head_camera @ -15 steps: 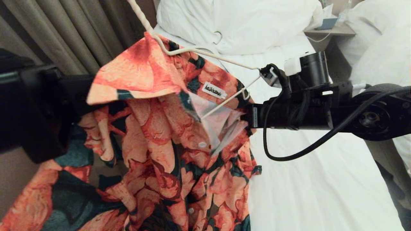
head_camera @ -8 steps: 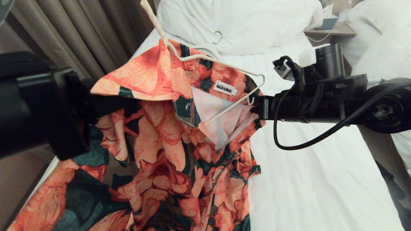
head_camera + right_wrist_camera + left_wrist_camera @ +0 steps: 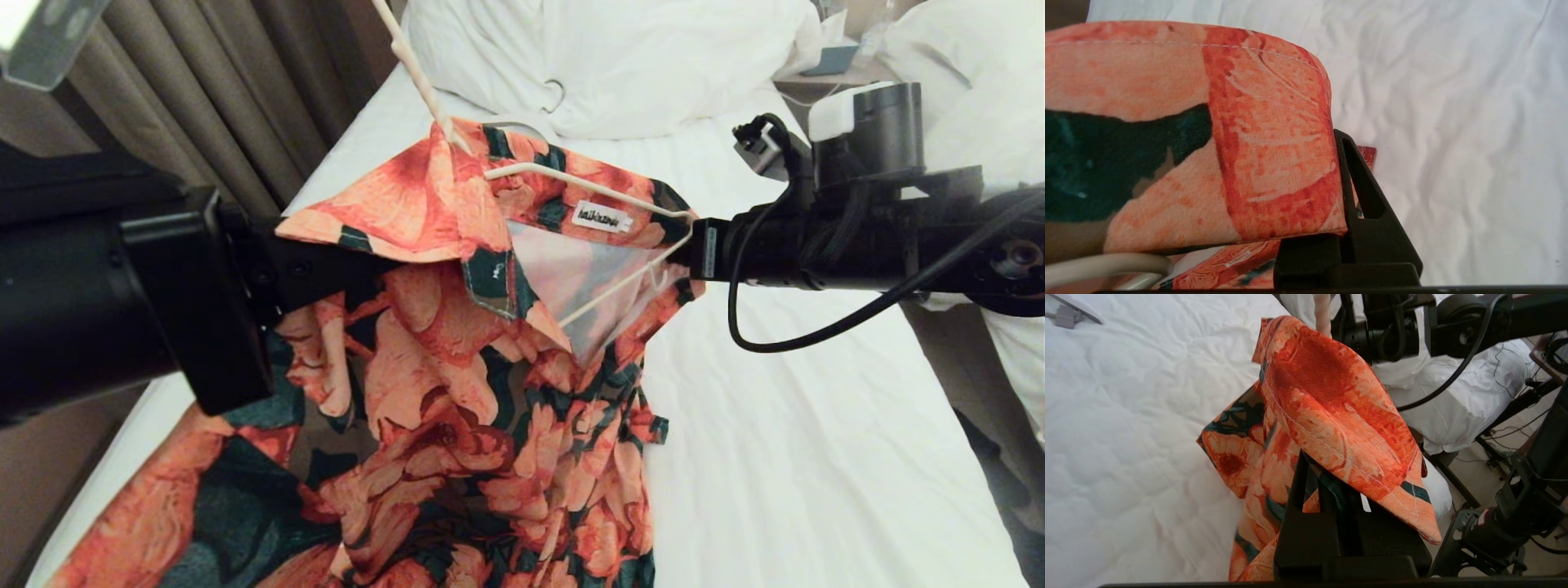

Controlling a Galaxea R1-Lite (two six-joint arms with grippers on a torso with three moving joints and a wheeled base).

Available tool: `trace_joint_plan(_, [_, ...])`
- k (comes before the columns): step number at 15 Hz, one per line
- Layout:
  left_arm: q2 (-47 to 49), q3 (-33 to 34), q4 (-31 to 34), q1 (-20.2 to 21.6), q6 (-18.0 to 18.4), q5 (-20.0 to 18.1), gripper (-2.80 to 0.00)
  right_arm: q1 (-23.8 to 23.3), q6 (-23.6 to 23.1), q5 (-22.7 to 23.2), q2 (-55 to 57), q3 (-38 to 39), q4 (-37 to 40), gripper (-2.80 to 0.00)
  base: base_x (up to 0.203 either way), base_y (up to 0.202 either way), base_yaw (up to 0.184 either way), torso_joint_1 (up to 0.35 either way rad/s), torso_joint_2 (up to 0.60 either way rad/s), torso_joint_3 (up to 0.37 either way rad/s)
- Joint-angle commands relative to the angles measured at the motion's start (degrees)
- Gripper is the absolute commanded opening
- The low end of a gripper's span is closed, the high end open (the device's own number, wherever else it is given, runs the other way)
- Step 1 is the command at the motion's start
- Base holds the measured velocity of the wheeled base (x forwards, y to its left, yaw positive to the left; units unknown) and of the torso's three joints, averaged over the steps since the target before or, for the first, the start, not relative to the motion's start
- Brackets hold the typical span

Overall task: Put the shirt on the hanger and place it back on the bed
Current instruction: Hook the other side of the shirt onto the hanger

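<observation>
The shirt (image 3: 457,384), coral flowers on dark green, hangs spread between both grippers over the bed (image 3: 816,457). Its lower part trails on the sheet. The hanger (image 3: 588,189), a thin cream wire, runs inside the open collar by the white label, and its stem rises past the top of the head view. My left gripper (image 3: 1323,477) is shut on a fold of the shirt (image 3: 1331,408) at the left shoulder, its tips covered by cloth. My right gripper (image 3: 684,245) is shut on the shirt's edge (image 3: 1274,155) beside the hanger's end, with the hanger's wire (image 3: 1106,265) close by.
A big white pillow (image 3: 620,57) lies at the head of the bed, with another hanger's hook (image 3: 555,94) against it. Brown curtains (image 3: 204,98) hang on the left. A nightstand (image 3: 841,77) and a second bed (image 3: 980,139) stand on the right.
Both arms have carried the shirt and hanger to the right, further over the bed. The right arm has also risen in the view. Both grips are unchanged.
</observation>
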Motion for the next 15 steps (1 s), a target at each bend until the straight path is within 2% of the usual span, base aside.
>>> trace_joint_plan(1, [0.5, 0.1, -0.1, -0.1, 0.0, 0.0, -2.8, -0.3, 0.0, 0.1, -0.7, -0.1, 0.0, -2.8, 0.0, 0.0, 0.0, 0.0, 0.0, 0.0])
trace_joint_plan(7, [1.3, 0.3, -0.1, -0.6, 0.0, 0.0, -2.8, -0.3, 0.0, 2.4, -5.4, -1.8, 1.7, -2.8, 0.0, 0.0, 0.0, 0.0, 0.0, 0.0])
trace_joint_plan(9, [1.6, 0.4, -0.1, -1.0, 0.0, 0.0, -2.8, -0.6, 0.0, 2.6, -6.6, -4.0, 5.6, -2.8, 0.0, 0.0, 0.0, 0.0, 0.0, 0.0])
trace_joint_plan(12, [1.7, 0.3, -0.1, -0.9, 0.0, 0.2, -2.8, 1.3, 0.0, 3.2, -8.1, -4.4, 7.4, -2.8, 0.0, 0.0, 0.0, 0.0, 0.0, 0.0])
trace_joint_plan(15, [0.7, 0.0, -0.4, -0.8, 0.1, 2.5, -2.8, 2.8, -0.1, 3.2, -8.8, -7.2, 15.2, -2.8, 0.0, 0.0, 0.0, 0.0, 0.0, 0.0])
